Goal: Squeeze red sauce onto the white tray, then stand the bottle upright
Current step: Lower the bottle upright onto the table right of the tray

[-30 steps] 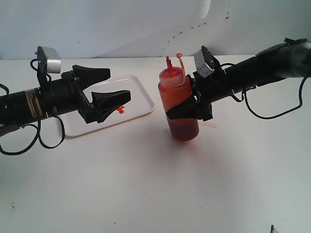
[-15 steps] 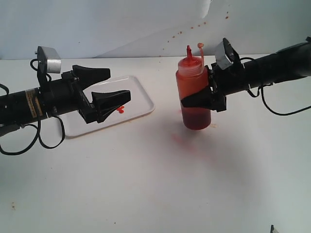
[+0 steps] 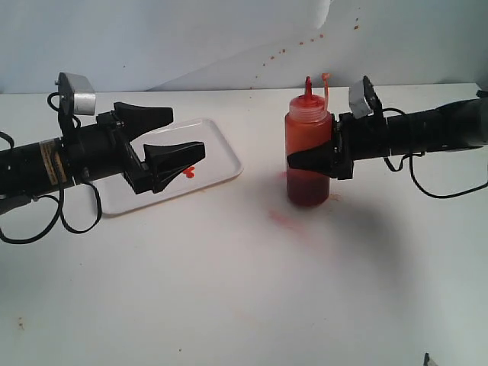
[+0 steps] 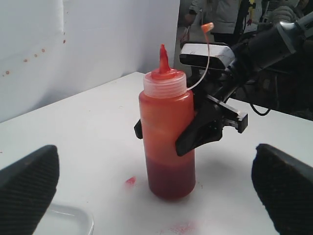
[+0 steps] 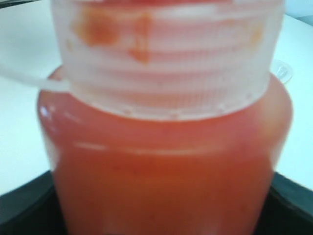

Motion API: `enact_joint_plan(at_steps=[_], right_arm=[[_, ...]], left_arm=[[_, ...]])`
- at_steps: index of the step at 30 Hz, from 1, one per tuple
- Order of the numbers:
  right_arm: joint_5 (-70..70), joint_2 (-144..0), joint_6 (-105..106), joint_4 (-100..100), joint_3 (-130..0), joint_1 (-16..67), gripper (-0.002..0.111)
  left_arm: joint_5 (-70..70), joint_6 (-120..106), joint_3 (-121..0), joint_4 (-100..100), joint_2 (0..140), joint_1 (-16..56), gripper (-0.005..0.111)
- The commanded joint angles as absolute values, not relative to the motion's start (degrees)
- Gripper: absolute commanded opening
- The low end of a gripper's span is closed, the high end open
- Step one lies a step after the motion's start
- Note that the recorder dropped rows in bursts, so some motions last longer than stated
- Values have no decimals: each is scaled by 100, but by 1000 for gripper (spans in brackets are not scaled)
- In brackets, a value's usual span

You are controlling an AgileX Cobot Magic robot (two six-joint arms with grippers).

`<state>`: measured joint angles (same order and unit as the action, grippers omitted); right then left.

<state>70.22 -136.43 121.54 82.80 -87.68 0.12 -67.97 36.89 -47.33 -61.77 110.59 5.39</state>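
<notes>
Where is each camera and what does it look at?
Exterior view: off the arms, facing the table; shows both arms, flat white plastic tray, translucent orange-red squeeze bottle.
Left wrist view: on left arm, looks past its open jaws at the bottle.
Right wrist view: on right arm, close on the bottle between its jaws.
All share the bottle.

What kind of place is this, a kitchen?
Probably a robot test lab, not a kitchen: a black left arm and right arm reach over a white table, with a red-spattered white backdrop behind.
</notes>
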Motion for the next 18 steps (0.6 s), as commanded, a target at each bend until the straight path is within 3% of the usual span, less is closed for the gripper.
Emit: enact_joint_plan(at_steps=[1,18], right_arm=[[6996,-13831,12186,8118,-8775,5,0],[6996,-13821,12108,6778,-8775,409,0]], left_arm=[[-6845,3674,-4761,-6095,11025,529,105],[-6845,3567,-4761,-6095,11025,529,105]])
